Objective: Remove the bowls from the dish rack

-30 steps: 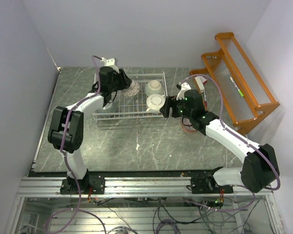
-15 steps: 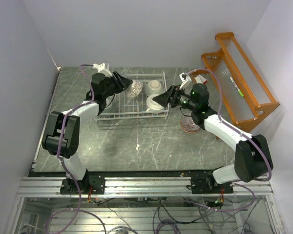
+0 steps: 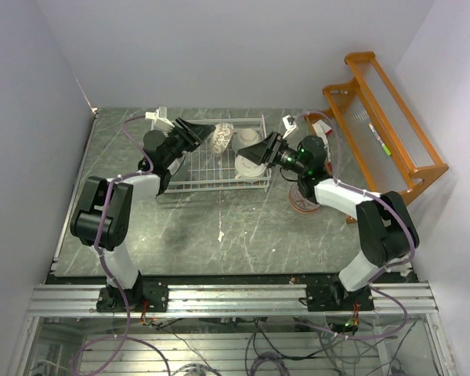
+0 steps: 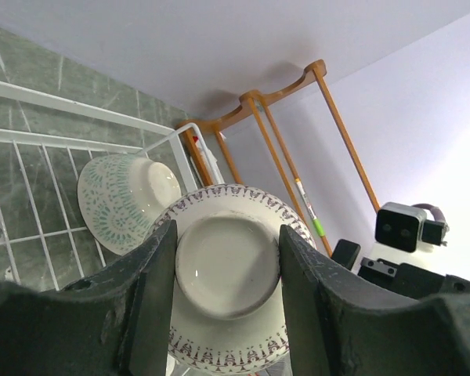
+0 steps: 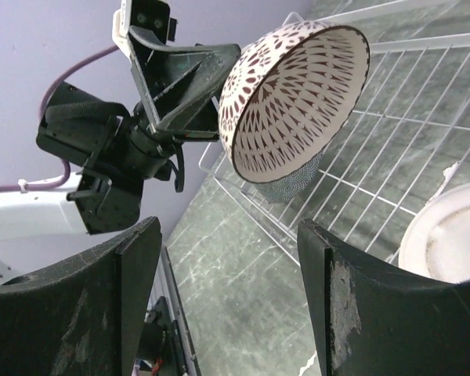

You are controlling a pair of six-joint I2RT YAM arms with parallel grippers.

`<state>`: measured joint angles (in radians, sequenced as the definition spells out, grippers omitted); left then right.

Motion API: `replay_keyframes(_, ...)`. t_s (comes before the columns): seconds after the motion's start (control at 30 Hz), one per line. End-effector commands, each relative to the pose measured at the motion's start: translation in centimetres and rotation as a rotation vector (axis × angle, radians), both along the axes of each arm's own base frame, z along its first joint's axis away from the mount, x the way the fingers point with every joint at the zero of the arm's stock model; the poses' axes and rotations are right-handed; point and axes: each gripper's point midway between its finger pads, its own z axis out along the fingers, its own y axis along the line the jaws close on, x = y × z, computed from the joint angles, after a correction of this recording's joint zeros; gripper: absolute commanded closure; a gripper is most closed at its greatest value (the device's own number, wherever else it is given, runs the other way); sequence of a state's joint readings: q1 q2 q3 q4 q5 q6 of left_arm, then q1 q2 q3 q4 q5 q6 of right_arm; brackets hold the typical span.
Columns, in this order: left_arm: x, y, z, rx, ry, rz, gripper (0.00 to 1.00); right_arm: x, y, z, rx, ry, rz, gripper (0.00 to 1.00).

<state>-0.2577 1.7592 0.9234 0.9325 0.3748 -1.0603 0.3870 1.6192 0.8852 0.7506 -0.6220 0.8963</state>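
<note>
**Figure. Two arms over the dish rack, seen from above and from both wrists.**

**End effectors.** The left gripper has its jaws about half open and clamped on the raised foot of a brown-patterned bowl. In the left wrist view, one of its fingers lies on each side of that foot. The bowl hangs on its side over the far part of the dish rack, at 3 o'clock from the gripper. Its mouth faces the right arm. The right gripper hovers at about 4 o'clock from the held bowl. Its jaws stand wide apart with nothing between them, and it touches no bowl. In the right wrist view, its fingertips are below the patterned inside of the held bowl.

**Rack contents.** A teal-patterned bowl sits in the rack's far right corner, at 10 o'clock from the held bowl in the left wrist view. A white bowl lies in the rack just at 6 o'clock from the right gripper.

**Surface.** The table is grey-green veined stone. The rack stands at 12 o'clock on it, near the far edge. A red-and-white bowl rests on the table outside the rack, at 4 o'clock from it, partly under the right arm.

**Room.** An orange wooden shelf leans at 2 o'clock, against the right wall. Plain pale walls close the table on three sides.
</note>
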Motion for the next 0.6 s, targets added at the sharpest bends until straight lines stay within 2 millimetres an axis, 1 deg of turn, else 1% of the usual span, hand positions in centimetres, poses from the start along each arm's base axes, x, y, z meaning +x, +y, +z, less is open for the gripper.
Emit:
replay_keyframes(0.0, -1.2, -0.2, 4.8, -0.094, -0.161, -0.054, 0.93, 1.0, 0.6, 2.9, 0.062, -0.083, 0.017, 0.30)
replay_keyframes(0.2, -2.1, -0.3, 4.7, -0.129, -0.162, -0.081, 0.93, 1.7, 1.7, 3.4, 0.122, -0.082, 0.059, 0.33)
replay_keyframes(0.23, -2.2, -0.4, 4.6, -0.137, -0.164, -0.086, 0.93, 1.7, 1.8, 3.1, 0.129, -0.070, 0.067, 0.34)
replay_keyframes(0.27, -2.3, -0.4, 4.5, -0.139, -0.163, -0.087, 0.93, 1.9, 2.1, 3.9, 0.146, -0.089, 0.076, 0.35)
replay_keyframes(0.3, -2.3, -0.5, 4.3, -0.137, -0.159, -0.087, 0.93, 2.0, 2.4, 4.1, 0.154, -0.091, 0.085, 0.35)
replay_keyframes(0.4, -2.5, -0.7, 4.1, -0.126, -0.156, -0.087, 0.93, 2.4, 3.4, 4.0, 0.146, -0.085, 0.097, 0.35)
replay_keyframes(0.57, -3.0, -1.3, 4.6, -0.138, -0.169, -0.108, 0.93, 2.8, 4.8, 3.5, 0.128, -0.080, 0.103, 0.35)
